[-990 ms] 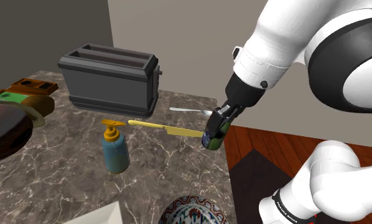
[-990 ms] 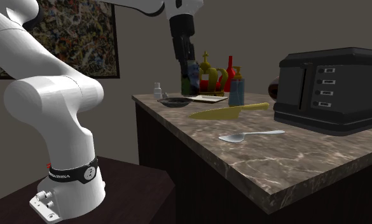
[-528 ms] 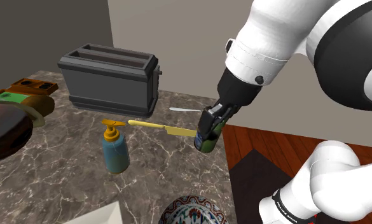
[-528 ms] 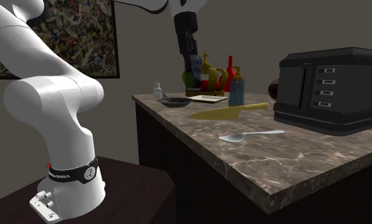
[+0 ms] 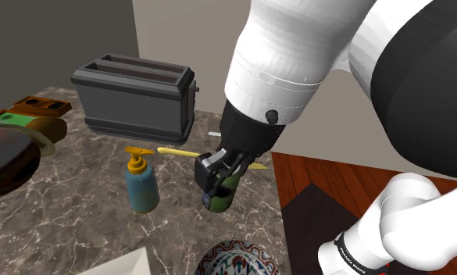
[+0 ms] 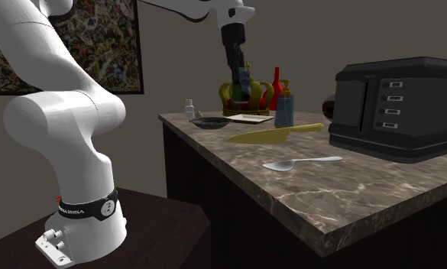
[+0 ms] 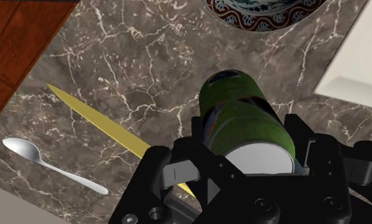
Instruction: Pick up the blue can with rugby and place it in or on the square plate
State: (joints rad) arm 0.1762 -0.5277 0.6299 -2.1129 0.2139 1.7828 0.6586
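A green can with dark blue patches [image 5: 219,200] hangs tilted above the marble counter [image 5: 78,211], and my black gripper [image 5: 218,181] is shut on it. In the wrist view both fingers clasp the can [image 7: 238,105] by its sides near the white end, with my gripper [image 7: 249,139] over the bare marble. A white square plate [image 5: 130,262] lies at the counter's near edge, to the shoulder view's lower left of the can. In the wrist view its corner [image 7: 357,69] lies beyond the can. From the second exterior view the can [image 6: 245,86] is held a little above the counter.
A black toaster [image 5: 134,95] stands at the back. A blue soap dispenser [image 5: 143,184] is just left of the can in the shoulder view. A yellow knife [image 7: 108,127] and spoon [image 7: 48,164] lie behind. A patterned bowl [image 5: 238,262] sits beside the square plate. The counter ends at right over wooden floor.
The arm has carried the can toward the shoulder view's left and lower, from the counter's right edge to over the marble near the soap dispenser. The grip has stayed shut.
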